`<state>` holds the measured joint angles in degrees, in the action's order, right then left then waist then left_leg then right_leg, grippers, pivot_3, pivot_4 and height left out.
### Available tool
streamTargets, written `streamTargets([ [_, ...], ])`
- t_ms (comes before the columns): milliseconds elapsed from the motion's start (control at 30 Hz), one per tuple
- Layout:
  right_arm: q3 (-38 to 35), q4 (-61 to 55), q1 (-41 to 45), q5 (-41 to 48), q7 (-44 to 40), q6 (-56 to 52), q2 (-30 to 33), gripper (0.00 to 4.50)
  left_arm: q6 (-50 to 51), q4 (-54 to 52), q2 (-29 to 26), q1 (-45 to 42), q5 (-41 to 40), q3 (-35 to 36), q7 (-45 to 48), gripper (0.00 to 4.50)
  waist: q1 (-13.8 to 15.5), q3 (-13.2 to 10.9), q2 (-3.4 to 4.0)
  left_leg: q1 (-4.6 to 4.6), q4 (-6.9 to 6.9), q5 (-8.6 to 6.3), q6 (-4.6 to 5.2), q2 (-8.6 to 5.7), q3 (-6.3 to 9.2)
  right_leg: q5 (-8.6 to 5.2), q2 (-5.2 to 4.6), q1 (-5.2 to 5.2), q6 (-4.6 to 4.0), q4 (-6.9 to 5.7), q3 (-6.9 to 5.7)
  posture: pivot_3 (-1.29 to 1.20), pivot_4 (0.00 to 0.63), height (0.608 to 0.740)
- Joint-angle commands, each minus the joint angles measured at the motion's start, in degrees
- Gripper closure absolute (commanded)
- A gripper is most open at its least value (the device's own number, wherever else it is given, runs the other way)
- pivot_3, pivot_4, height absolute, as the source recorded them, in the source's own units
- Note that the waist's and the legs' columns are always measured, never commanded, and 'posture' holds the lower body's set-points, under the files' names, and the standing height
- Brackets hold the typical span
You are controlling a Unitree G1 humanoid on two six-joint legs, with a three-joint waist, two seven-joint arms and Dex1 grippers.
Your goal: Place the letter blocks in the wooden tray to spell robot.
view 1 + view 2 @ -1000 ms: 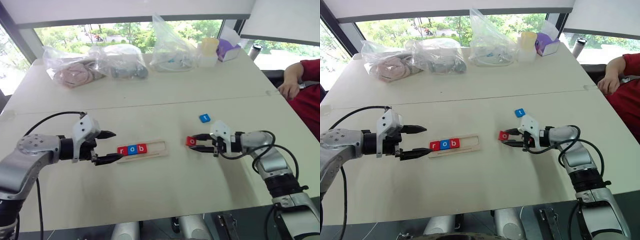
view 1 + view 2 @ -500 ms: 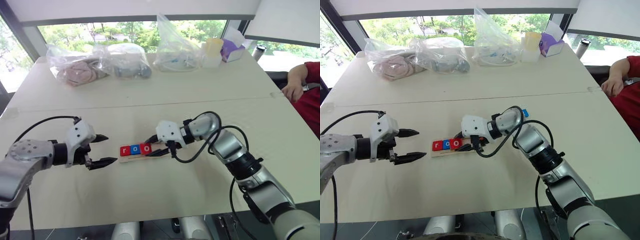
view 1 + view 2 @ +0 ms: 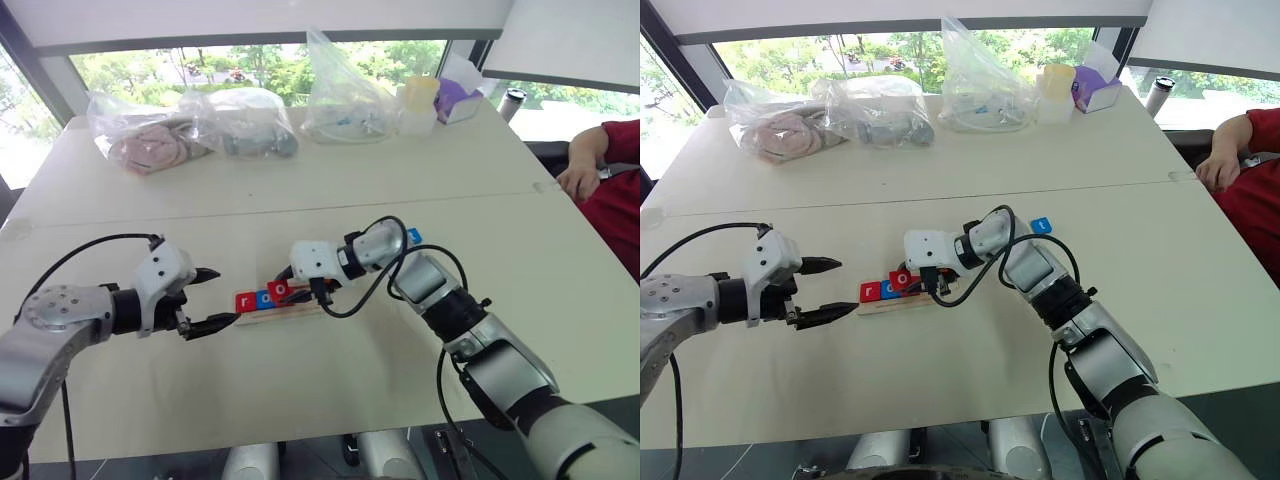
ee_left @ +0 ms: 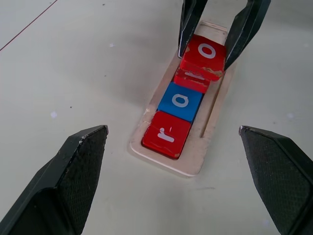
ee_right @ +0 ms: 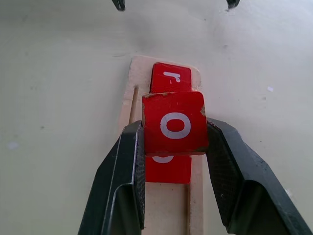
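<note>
Right wrist view: chipped red "o" block (image 5: 174, 123).

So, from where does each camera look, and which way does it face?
Head views: from the head, forward and down over the table; both arms show.
Left wrist view: along the open left gripper at the wooden tray.
Right wrist view: along the right gripper, shut on the red o block, over the tray.
Shared: both wrist views show the red r block from opposite ends; each shows the other gripper's fingers.

tray (image 4: 211, 120): pale wood, holds r, o, b | red o (image 5: 173, 123): held above | blue t (image 3: 1041, 225): on table
</note>
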<state>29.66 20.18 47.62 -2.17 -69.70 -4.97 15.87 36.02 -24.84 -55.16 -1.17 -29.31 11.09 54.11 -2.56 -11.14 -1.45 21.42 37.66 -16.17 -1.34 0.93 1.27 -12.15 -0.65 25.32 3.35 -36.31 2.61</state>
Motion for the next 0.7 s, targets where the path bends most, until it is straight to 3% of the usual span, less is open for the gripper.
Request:
streamTargets([
  [33,0.2,2.7,2.0,-1.3,0.8,1.4,-1.6,3.34,0.3,-1.2,-1.5,0.4,-1.3,2.9,1.5,0.00,0.0,0.0,0.00,0.00,0.00,0.00,0.00,0.00,0.00,0.00,0.00,0.00,0.00,0.00,0.00,0.00,0.150,0.740],
  [467,-1.0,3.9,2.2,-1.5,-0.9,2.4,-2.0,3.34,1.7,-3.4,-3.6,1.6,-2.5,3.8,3.1,0.00,0.0,0.0,0.01,0.00,0.00,0.00,0.00,0.00,0.00,-0.01,-0.01,0.00,-0.02,0.01,0.00,0.00,0.150,0.740],
  [700,-8.7,-4.5,1.6,6.1,0.4,-7.1,-1.9,3.34,1.7,-3.6,-3.1,2.0,-2.8,3.9,2.9,0.00,0.0,0.0,0.01,0.00,0.00,0.00,0.00,0.01,0.01,0.00,-0.01,0.00,0.00,0.00,0.00,0.00,0.150,0.740],
])
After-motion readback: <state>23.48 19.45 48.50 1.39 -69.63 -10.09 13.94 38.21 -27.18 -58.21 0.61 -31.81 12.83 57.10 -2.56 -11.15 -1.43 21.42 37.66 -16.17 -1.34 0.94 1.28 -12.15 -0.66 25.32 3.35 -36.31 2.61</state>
